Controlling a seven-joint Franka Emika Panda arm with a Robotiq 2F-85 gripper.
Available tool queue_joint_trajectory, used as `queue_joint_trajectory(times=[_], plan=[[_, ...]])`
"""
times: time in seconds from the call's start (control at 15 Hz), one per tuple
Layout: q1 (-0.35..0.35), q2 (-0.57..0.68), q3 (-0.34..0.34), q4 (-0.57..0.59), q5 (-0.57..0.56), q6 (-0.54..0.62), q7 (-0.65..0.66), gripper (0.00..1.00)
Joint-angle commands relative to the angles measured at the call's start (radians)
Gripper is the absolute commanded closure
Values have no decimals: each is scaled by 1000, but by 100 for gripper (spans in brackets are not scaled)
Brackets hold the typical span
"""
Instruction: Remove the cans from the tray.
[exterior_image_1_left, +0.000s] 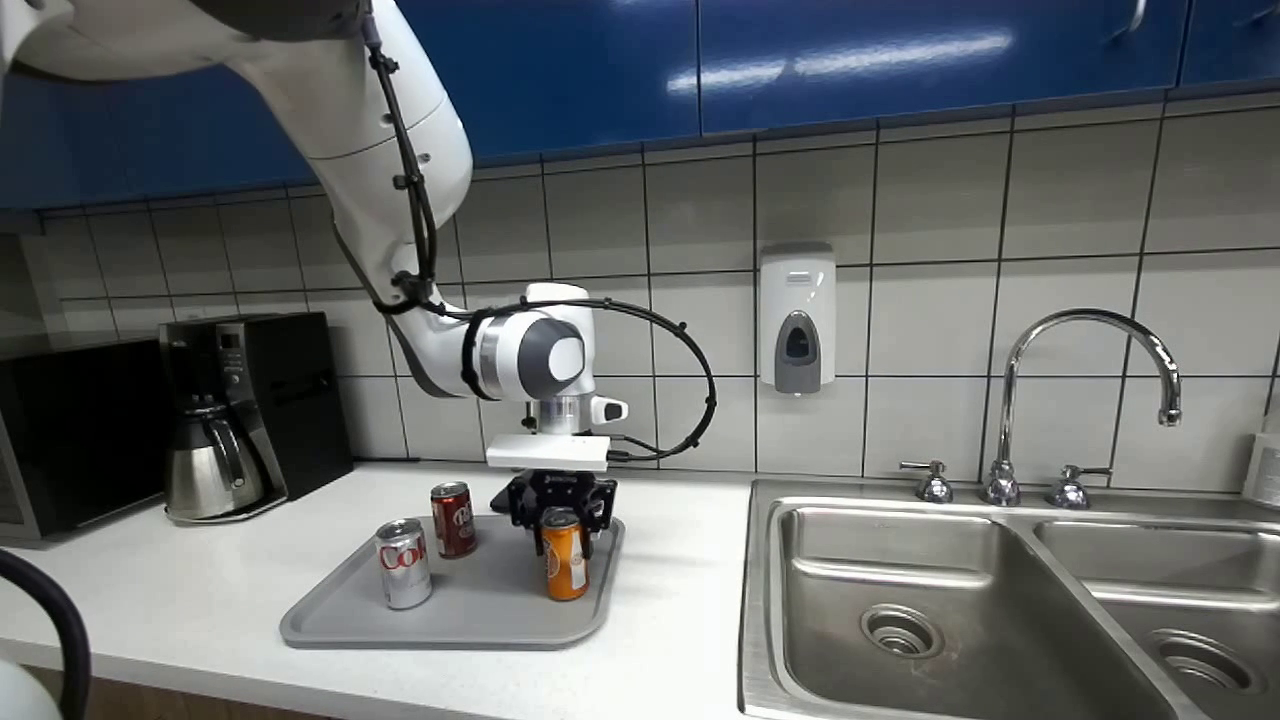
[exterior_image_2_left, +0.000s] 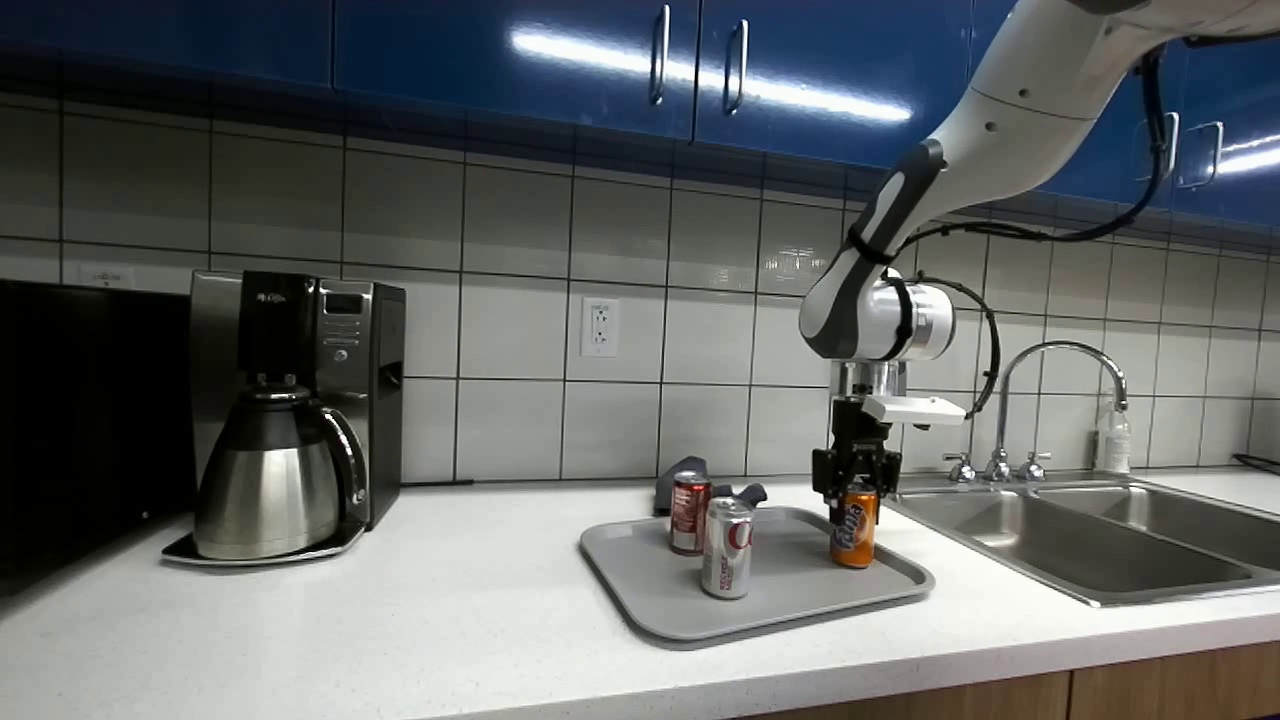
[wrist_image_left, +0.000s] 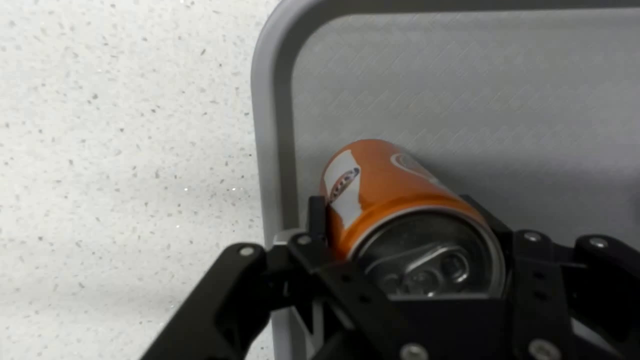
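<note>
On flat grey tray, orange can is standing upright near one end, silvery can and dark-red can are standing upright toward the other.

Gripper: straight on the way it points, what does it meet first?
Likely the tray: the gripper points down, shut on the orange can, whose base seems to rest on the tray. Any slight gap underneath is hard to judge.

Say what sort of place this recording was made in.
Most likely a kitchen, perhaps a shared or workplace one: a double sink, a coffee maker and a wall-mounted soap dispenser point that way.
</note>
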Motion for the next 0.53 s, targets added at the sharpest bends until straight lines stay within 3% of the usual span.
queue_joint_trajectory(times=[0.0,0.47], plan=[[-38,-77,5,-7,-21,-49,13,61],[-112,-125,-41,-1,20,-47,11,61]])
